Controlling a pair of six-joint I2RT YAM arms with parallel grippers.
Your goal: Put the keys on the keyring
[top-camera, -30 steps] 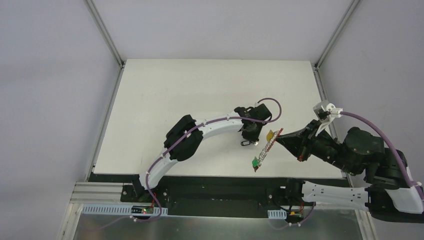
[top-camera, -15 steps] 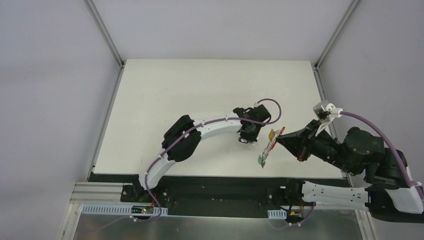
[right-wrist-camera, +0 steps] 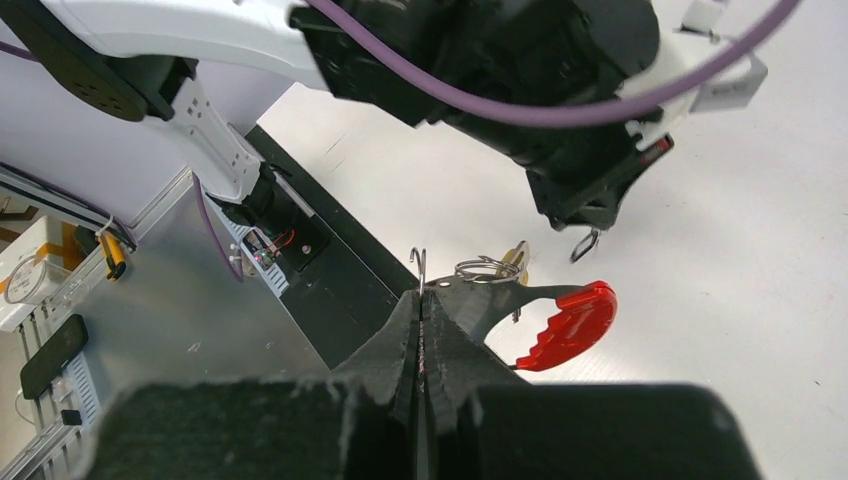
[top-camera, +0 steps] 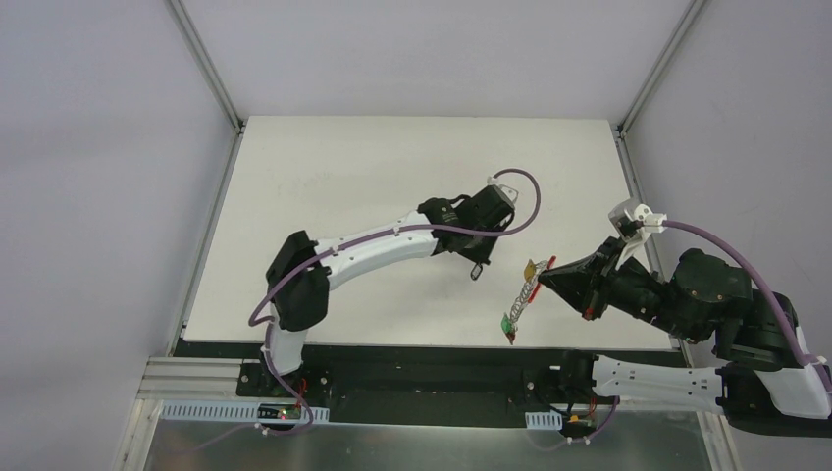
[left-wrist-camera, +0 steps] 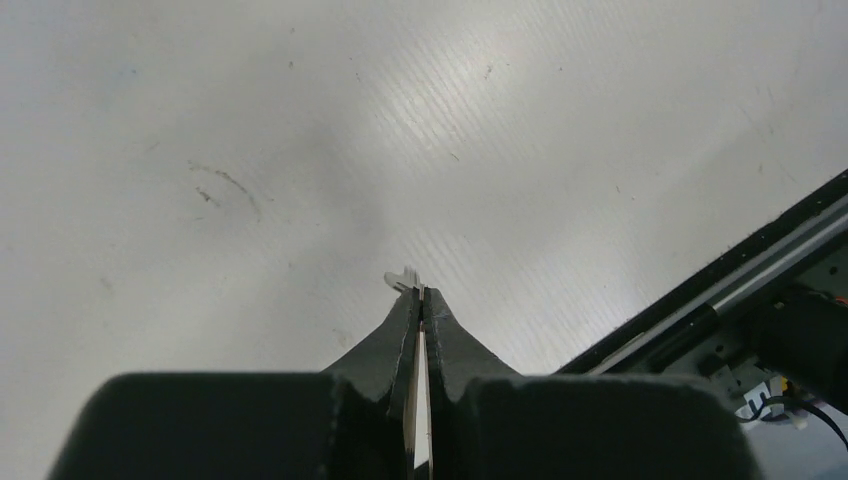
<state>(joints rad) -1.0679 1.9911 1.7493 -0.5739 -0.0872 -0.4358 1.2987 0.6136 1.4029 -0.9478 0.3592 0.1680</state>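
Observation:
My left gripper (top-camera: pixel 477 265) is shut on a silver key; its tip (left-wrist-camera: pixel 404 280) sticks out past the fingertips (left-wrist-camera: pixel 421 293) well above the table. The key's dark end (top-camera: pixel 476 276) hangs below the gripper in the top view. My right gripper (top-camera: pixel 546 279) is shut on the keyring and holds it above the table. The keyring has a red arc (right-wrist-camera: pixel 570 325), silvery loops (top-camera: pixel 526 292), a yellow tag (top-camera: pixel 531 267) and a green tag (top-camera: pixel 508 325) hanging at its lower end. The left gripper (right-wrist-camera: pixel 590 205) is a short way left of the keyring, apart from it.
The white table (top-camera: pixel 343 196) stretches behind and left of both grippers. Its black front edge (top-camera: pixel 412 345) and the arm bases lie close below the keyring. Grey walls and metal frame posts (top-camera: pixel 206 69) bound the sides.
The left arm has swung its elbow to the left and turned its wrist, drawing the key slightly left, away from the keyring. The keyring has swayed a little in the right gripper.

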